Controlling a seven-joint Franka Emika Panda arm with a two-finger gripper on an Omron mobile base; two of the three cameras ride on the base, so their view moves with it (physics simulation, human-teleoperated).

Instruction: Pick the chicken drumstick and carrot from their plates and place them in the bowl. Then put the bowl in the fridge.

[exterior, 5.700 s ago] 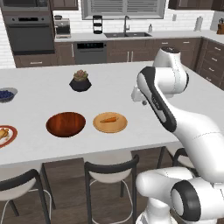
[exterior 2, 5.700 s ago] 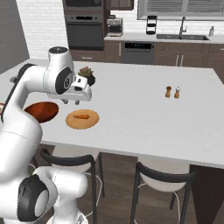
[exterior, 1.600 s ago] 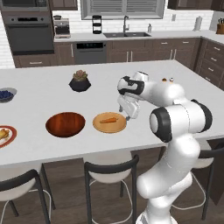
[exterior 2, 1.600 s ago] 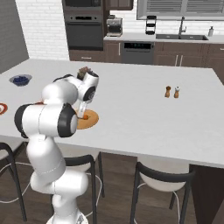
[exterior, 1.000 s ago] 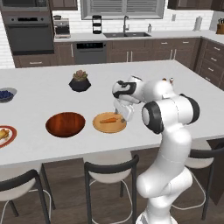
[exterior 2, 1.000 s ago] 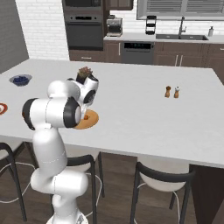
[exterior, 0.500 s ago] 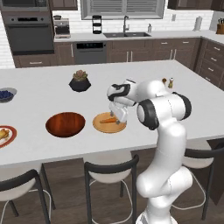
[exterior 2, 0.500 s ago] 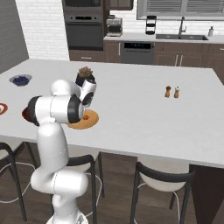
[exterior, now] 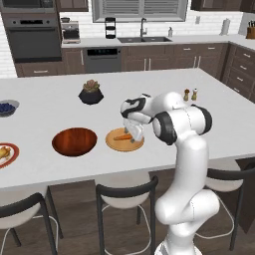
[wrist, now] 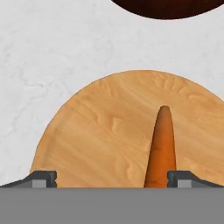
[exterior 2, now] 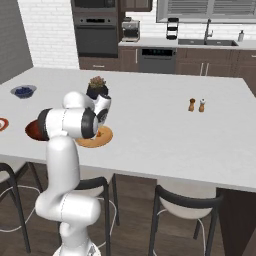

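Orange and smoothly tapered, the carrot (wrist: 161,148) lies low and right of centre in the hand view, on the pale grained wooden plate (wrist: 100,131). The gripper (wrist: 111,178) stands over it with jaws spread wide, seemingly lined up for a grasp, nothing held. Glossy dark bowl (exterior: 74,141) waits just beside, left of centre in the left base view.

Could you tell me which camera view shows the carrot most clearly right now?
The hand view: the carrot lies large on the wooden plate, its near end hidden by the gripper, its tip pointing toward the bowl. In the left base view the carrot is a small orange sliver beside the open gripper. In the right base view the arm hides it.
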